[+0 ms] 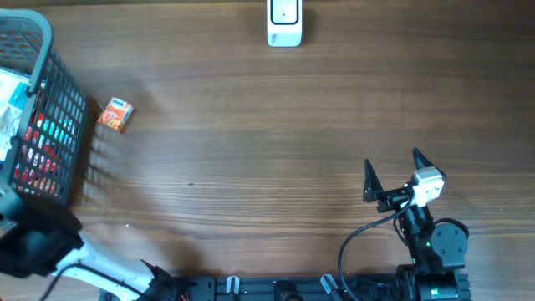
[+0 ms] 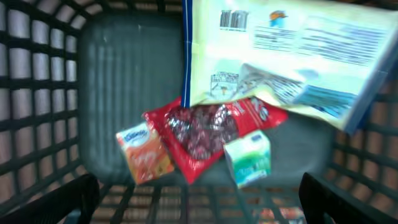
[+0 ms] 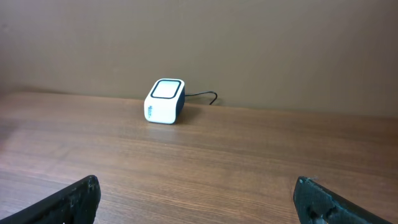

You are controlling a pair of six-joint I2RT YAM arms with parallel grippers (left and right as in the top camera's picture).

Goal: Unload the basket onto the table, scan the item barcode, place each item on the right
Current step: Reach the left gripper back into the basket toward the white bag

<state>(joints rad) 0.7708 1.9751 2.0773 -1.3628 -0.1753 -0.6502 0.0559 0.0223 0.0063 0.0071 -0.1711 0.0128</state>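
**Both grippers open, goods in the basket and on the table**

The left gripper (image 2: 199, 183) hung over the basket (image 1: 63, 109) at the table's (image 1: 267, 125) left end, jaws spread wide and holding nothing; only its two dark finger ends showed at the bottom corners of the wrist view. Below it a large pale bag (image 2: 286, 56) lay across the top of the heap, its long axis running across the picture and dipping to the right. The printed side faced up, with the barcode (image 2: 234, 19) near its upper left corner. The bag's far right end was blurred and cut off by the frame.

Under it sat a red pouch (image 2: 199, 134), partly covered. An orange carton (image 2: 144, 152) lay beside its left edge and a green-and-white carton (image 2: 249, 158) by its right.

A small orange box (image 1: 115, 114) lay on the table just outside the basket, askew to the table edge; its print was too small to read.

The scanner (image 1: 284, 23) stood at the far edge, its long axis pointing away from the arms, well apart from everything.

The right gripper (image 1: 392, 159) was also open and empty, aimed toward the scanner.
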